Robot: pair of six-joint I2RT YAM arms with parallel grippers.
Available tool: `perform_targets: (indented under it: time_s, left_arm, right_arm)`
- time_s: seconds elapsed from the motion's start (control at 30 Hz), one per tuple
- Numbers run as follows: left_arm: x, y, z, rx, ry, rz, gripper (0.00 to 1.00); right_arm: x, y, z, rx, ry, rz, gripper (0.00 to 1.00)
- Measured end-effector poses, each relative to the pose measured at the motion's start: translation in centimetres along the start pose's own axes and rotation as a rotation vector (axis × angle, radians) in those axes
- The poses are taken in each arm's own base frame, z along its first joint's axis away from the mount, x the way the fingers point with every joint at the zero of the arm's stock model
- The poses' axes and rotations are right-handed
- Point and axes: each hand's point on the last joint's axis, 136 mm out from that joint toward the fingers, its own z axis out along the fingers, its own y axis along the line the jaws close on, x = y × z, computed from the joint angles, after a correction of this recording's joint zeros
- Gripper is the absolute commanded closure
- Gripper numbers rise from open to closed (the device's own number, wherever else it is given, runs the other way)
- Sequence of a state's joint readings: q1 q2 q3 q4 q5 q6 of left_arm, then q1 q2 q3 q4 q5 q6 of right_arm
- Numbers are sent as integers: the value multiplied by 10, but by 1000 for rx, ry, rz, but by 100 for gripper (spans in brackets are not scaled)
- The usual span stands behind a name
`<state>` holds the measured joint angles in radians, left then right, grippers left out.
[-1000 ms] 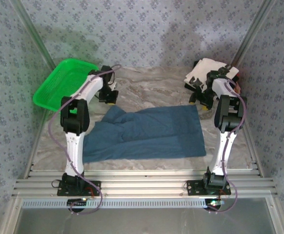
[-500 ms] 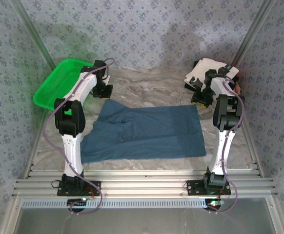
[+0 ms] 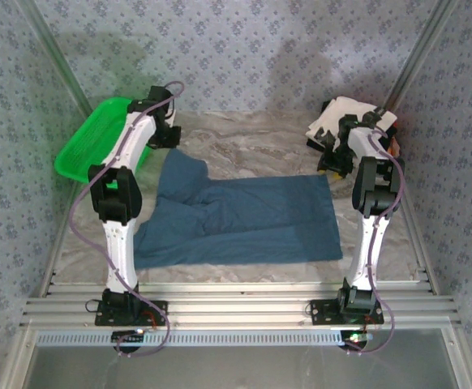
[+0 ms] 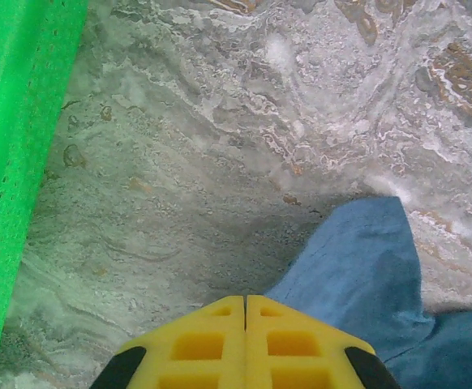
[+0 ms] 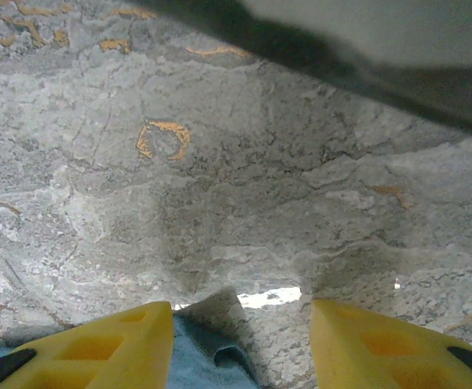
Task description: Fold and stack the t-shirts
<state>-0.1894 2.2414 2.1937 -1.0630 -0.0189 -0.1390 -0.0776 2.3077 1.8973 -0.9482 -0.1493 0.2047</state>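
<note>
Inside spread right tool (image 5: 240, 324), dusty-blue t-shirt's (image 3: 252, 219) corner (left tool (image 4: 246, 301) tight on another)

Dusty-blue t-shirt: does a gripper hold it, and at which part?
The left gripper is shut, apparently pinching the dusty-blue t-shirt near its far left corner. The right gripper is open around the far right corner.

The right gripper (image 5: 240, 314) shows its two yellow fingers (image 5: 98, 350) at the bottom edge, one lower left and one lower right, standing well apart. Between them, close to the left one, a rumpled corner of the blue shirt (image 5: 208, 361) lies on the marbled grey table (image 5: 220, 178). An orange ring-like vein (image 5: 163, 139) marks the stone left of centre. A blurred pale-and-dark shape (image 5: 366, 32) crosses the upper right; it is too blurred to identify.
</note>
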Motion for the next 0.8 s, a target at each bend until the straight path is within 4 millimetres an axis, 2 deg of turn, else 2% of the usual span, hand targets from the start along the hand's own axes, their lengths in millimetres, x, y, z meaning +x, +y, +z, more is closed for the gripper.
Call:
perform_targets:
  time_s: [0.33,0.57,0.8]
  left_arm:
    - [3,18,4,-66,18,-13,100]
    - [2,31,4,-101,14,-31,100]
    - [2,36,5,-104,18,-38,100]
  right_arm:
    - [-1,1,1,30,0,-13,55]
    - [-4,10,4,34,-7,-24,63]
    - [-6,20,6,18,-15,-31,76]
